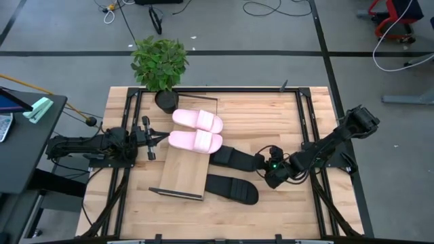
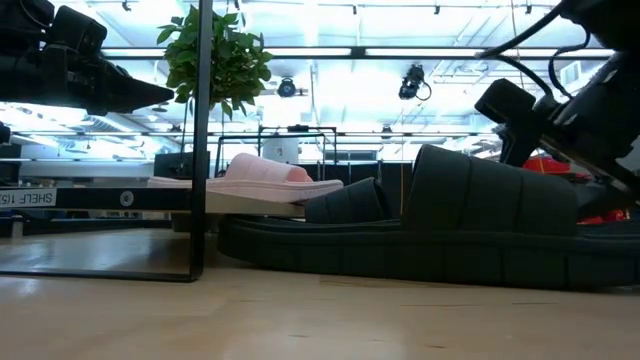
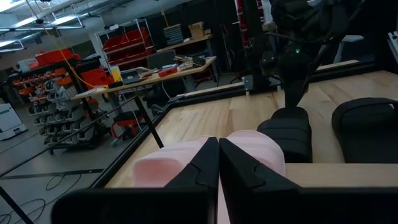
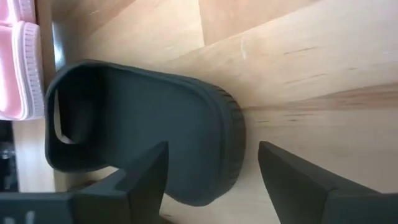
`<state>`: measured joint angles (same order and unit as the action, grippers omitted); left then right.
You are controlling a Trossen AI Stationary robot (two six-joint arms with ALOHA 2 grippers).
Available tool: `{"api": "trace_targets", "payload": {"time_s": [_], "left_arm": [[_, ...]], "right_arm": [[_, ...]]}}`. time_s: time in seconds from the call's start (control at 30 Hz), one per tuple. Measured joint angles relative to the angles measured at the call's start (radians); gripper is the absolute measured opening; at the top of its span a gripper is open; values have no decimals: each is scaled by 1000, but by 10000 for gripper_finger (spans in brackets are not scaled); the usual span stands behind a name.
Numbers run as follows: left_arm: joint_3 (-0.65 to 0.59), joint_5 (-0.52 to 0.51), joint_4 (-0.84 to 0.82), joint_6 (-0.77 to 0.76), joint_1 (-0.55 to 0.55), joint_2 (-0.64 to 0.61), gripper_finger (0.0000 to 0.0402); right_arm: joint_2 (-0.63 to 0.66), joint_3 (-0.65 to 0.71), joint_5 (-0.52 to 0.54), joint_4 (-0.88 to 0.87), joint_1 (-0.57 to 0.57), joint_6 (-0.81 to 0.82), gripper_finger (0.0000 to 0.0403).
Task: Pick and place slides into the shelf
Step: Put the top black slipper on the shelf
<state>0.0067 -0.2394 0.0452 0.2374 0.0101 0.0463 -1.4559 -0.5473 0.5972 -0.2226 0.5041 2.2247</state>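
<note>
high view: two pale pink slide sandals (image 1: 196,130) lie across the long light-wood shelf board (image 1: 184,171) at frame centre; two black slide sandals (image 1: 232,173) sit on the wooden tabletop (image 1: 271,115) right of it. left gripper (image 1: 150,139) left of the shelf, jaws pressed together. right wrist view: right gripper (image 4: 211,163) jaws spread, straddling one black sandal's end.

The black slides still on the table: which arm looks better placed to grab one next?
The right. Its open gripper sits at the heel of the nearer black slide; the left gripper, fingers together, waits across the shelf by the pink slides.
</note>
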Motion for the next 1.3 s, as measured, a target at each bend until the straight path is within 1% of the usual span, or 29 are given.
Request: {"api": "trace_targets", "payload": {"time_s": [0.17,0.47,0.9,0.97,1.07,1.3], "left_arm": [[0,0,0,0,0,0,24],[0,0,0,1,0,0,12],[0,0,0,1,0,0,23],[0,0,0,1,0,0,20],[0,0,0,1,0,0,15],[0,0,0,1,0,0,17]], "right_arm": [[-4,63,10,128,0,-1,247],[-4,114,25,254,0,-41,243],[-4,117,4,257,-18,-75,238],[-4,117,1,257,-31,-85,228],[-4,117,-23,257,-53,-119,200],[-4,117,-34,256,-85,-170,107]]}}
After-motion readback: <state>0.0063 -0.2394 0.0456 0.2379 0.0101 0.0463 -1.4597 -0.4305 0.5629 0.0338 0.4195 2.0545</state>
